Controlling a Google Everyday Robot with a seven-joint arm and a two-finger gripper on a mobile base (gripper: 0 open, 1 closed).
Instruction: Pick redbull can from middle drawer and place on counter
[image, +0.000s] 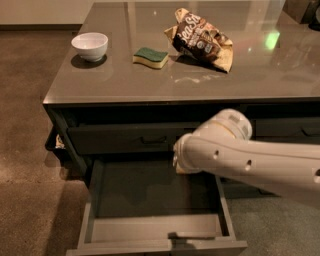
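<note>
My gripper (178, 163) hangs over the right rear of the open middle drawer (145, 192), which is dark grey with a flat bottom. My own wrist hides the gripper, so I cannot tell its state. It hides the redbull can too. The glossy counter (150, 82) carries a white bowl (90, 46), a sponge (151, 57) and a snack bag (202, 40).

One high camera looks down, fairly near, on the counter (150, 82), middle drawer (142, 195) and claw (179, 163) above it
</note>
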